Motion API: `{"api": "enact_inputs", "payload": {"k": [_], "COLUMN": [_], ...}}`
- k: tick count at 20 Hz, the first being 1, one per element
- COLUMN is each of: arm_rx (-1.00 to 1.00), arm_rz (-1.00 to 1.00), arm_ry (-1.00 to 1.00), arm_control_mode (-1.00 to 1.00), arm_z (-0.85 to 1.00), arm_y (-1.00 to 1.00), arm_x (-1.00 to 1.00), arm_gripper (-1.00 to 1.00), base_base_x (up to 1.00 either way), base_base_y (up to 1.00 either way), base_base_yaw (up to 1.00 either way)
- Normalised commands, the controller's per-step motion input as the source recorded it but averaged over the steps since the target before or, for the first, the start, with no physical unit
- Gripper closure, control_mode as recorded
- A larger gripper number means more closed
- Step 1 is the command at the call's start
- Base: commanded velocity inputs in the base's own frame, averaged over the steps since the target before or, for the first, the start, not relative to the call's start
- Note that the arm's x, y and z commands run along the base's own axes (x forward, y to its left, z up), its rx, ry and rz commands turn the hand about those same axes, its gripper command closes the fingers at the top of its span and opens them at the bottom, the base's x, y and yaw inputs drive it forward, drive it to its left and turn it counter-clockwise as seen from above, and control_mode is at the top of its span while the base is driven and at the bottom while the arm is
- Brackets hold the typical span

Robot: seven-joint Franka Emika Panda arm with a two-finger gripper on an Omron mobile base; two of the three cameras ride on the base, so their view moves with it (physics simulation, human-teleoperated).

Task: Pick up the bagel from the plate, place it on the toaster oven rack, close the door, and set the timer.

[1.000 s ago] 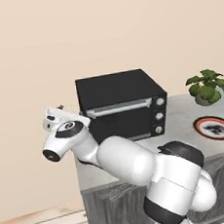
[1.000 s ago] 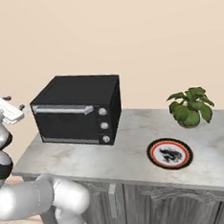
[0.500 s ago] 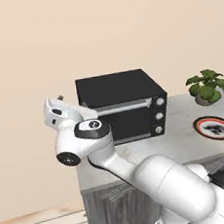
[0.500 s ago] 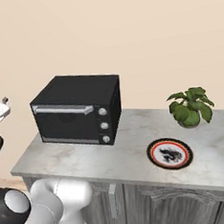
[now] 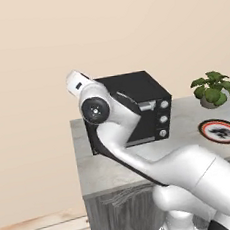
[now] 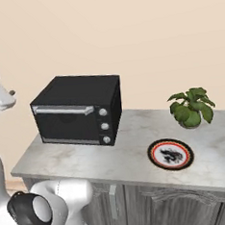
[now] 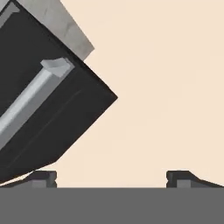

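You see a glossy white arm (image 5: 141, 154) of rounded, bulbous segments, with black bands where the links meet, a round dark grey joint cap (image 5: 95, 109) with a small centre hub, and two small dark fingers (image 7: 43, 178) with lighter grey pads.

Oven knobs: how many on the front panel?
3. The knobs sit in a vertical column on the right side of the toaster oven front, beside the door: top, middle, bottom. The left base view shows the same three; none appear hidden.
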Motion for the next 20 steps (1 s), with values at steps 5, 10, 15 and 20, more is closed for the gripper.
{"api": "enact_inputs", "payload": {"k": [5,10,15,20], "arm_rx": [0.39,0.34,0.32,0.31], "arm_rz": [-0.30,-0.34,-0.38,-0.44], "arm_ry": [0.41,0.33,0.19,0.16], "arm_control_mode": [-1.00,-1.00,-1.00,-1.00], "arm_z": [-0.12,-0.30,-0.21,-0.55], "arm_y": [-0.47,-0.48,-0.72,-0.87], "arm_x": [-0.71,-0.58,-0.16,0.00], "arm_gripper": [-1.00,-1.00,-1.00,-1.00], "base_base_x": [0.00,0.00,0.00,0.00], "base_base_y": [0.00,0.00,0.00,0.00], "base_base_yaw": [0.00,0.00,0.00,0.00]}}
